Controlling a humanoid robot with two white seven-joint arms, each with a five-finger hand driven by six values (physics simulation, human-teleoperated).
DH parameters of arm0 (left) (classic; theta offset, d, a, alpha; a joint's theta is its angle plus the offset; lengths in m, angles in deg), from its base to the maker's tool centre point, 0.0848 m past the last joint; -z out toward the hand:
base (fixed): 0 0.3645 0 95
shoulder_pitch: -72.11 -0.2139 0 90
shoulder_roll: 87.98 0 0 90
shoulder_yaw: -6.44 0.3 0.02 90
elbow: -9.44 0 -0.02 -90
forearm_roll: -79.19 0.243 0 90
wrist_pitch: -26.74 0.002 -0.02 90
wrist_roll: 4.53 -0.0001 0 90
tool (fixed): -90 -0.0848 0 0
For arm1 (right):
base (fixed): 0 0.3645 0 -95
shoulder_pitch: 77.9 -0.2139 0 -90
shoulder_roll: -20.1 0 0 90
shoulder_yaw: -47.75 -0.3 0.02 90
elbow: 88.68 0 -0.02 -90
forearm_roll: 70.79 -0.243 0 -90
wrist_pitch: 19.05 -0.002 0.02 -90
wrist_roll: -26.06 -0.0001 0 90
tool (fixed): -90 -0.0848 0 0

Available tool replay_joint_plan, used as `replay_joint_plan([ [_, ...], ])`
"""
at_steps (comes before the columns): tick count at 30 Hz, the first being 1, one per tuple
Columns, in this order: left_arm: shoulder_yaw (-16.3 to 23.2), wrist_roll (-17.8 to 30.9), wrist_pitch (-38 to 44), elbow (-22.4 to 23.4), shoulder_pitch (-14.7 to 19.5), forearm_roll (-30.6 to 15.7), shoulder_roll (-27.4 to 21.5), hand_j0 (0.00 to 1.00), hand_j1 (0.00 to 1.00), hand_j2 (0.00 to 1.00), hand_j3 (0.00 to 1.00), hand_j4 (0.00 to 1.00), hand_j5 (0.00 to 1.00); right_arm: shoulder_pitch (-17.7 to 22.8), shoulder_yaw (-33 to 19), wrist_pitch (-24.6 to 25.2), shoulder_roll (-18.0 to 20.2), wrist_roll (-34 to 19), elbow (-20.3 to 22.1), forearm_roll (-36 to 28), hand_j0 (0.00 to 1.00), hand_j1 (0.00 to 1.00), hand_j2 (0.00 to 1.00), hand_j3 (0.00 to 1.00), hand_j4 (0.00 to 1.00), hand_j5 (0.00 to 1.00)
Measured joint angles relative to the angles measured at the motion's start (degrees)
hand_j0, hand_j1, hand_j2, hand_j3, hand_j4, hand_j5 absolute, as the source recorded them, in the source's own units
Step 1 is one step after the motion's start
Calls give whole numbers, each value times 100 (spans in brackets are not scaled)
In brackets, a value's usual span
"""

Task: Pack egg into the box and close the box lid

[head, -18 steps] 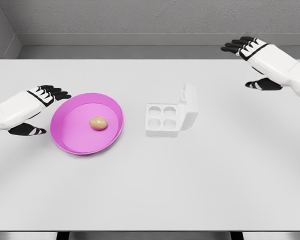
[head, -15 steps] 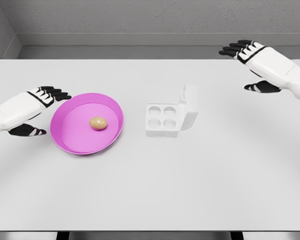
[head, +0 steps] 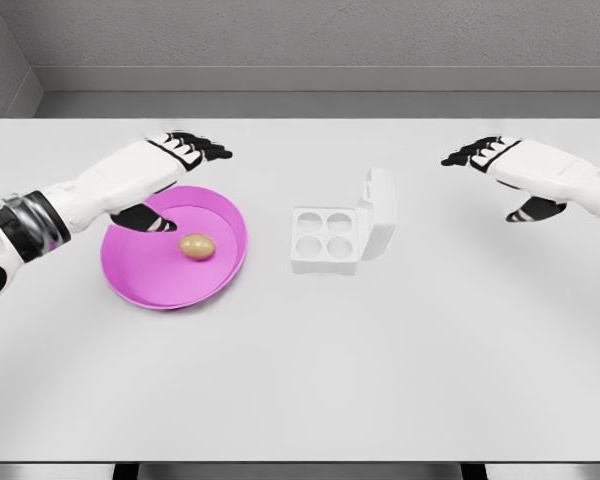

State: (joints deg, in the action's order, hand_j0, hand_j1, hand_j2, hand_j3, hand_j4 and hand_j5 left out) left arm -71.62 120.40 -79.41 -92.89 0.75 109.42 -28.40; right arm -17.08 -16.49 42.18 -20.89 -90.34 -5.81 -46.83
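A tan egg [head: 197, 245] lies in the middle of a pink plate [head: 140, 277] on the left of the white table. My left hand [head: 175, 175] hovers over the plate's far rim, just up and left of the egg, fingers spread and holding nothing. A white egg box [head: 326, 240] with four empty cups sits at the table's centre, its lid [head: 377, 213] standing open on the right side. My right hand [head: 495, 170] floats open to the right of the box, well apart from it.
The white table [head: 300, 380] fills the view, with its front edge at the bottom. A grey wall runs behind the table's far edge.
My left hand has swung right and up from beside the plate to above its far rim. My right hand has dropped lower and come slightly toward the box.
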Motion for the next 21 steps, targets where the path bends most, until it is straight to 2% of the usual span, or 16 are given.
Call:
replay_joint_plan([
  [4, 354, 8, 516, 11, 18, -15, -80, 100, 100, 100, 100, 100, 100, -18, -15, -1, 4, -459, -24, 2, 100, 100, 100, 100, 100, 100],
  [5, 368, 8, 574, 11, 18, -67, -122, 94, 94, 94, 94, 94, 94, -18, -18, 1, 4, -505, -33, 0, 100, 100, 100, 100, 100, 100],
  [9, 428, 9, 851, 10, -26, -423, -478, 87, 87, 87, 87, 87, 87, -26, -25, 6, -7, -586, -167, -6, 100, 100, 100, 100, 100, 100],
  [10, 468, 9, 922, 9, -26, -468, -538, 78, 78, 78, 78, 78, 78, -26, -25, 7, -34, -594, -227, -3, 100, 100, 100, 100, 100, 100],
  [14, 705, 9, 1058, 3, -9, -564, -785, 78, 78, 78, 78, 78, 78, -26, -21, 2, -109, -609, -394, 0, 100, 100, 100, 100, 100, 100],
  [21, 919, 9, 1268, 18, -44, -561, -841, 77, 77, 77, 77, 77, 77, -18, -12, -27, -245, -606, -433, -5, 100, 100, 100, 100, 100, 100],
])
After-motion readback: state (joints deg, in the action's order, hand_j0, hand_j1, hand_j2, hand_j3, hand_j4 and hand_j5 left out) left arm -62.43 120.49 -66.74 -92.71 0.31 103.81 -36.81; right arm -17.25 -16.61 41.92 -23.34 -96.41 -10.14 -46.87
